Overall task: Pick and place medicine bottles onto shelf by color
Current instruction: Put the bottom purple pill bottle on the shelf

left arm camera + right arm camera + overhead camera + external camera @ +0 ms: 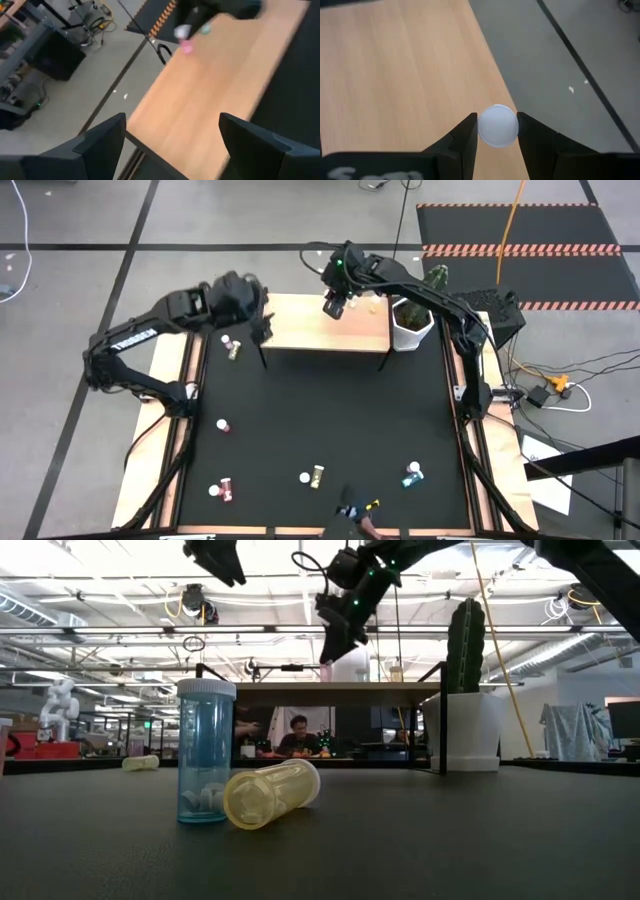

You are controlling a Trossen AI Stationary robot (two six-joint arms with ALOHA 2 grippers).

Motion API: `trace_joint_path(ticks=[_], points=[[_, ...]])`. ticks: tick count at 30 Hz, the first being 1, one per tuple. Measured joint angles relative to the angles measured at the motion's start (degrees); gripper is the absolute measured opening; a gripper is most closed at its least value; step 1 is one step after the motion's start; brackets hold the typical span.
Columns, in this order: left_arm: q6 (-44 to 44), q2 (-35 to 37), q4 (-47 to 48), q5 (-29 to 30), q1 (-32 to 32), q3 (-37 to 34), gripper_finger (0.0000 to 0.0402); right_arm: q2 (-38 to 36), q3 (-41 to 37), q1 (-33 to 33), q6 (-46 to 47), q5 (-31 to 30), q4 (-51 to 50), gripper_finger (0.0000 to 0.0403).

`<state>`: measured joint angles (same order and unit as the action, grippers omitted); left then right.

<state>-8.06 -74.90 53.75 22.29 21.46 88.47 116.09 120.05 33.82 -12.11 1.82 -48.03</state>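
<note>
The shelf [300,330], a light-wood board on thin black legs, stands at the table's far edge. My right gripper [336,306] hovers over its middle, shut on a bottle whose round white cap [497,125] faces the wrist camera; the body is hidden behind the cap. My left gripper [172,150] is open over the shelf's left end [262,315], with nothing between its fingers. Blurred pink and teal bottles [186,39] sit near the shelf's far end. Loose on the black mat are pink bottles [232,347] [222,425] [222,491], two yellow ones [316,476] and two teal ones [412,475]. My right gripper pinches the bottle between its two fingers, one on each side just below the white cap [497,125]. The fingers slant down from the table's right far side. The bottle points cap-up along the fingers, above the shelf board [395,60].
A white pot with a green cactus [412,320] stands at the shelf's right end, close to my right arm. In the low view a teal bottle [205,750] stands upright with a yellow one [270,793] lying against it. People sit in the room behind the table.
</note>
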Motion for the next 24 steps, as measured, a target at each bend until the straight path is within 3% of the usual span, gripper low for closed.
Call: trace_joint_path(ticks=[7,24], points=[[0.11,-0.04,-1.37,-8.89,9.32,0.0,0.0321,0.11,0.02,1.82,-0.82,1.53,1.27,0.0121],[0.86,-0.04,-7.29,-9.37,10.4,0.0,0.0321,-0.06,-4.44,2.54,-3.18,5.95,3.68,0.0121]])
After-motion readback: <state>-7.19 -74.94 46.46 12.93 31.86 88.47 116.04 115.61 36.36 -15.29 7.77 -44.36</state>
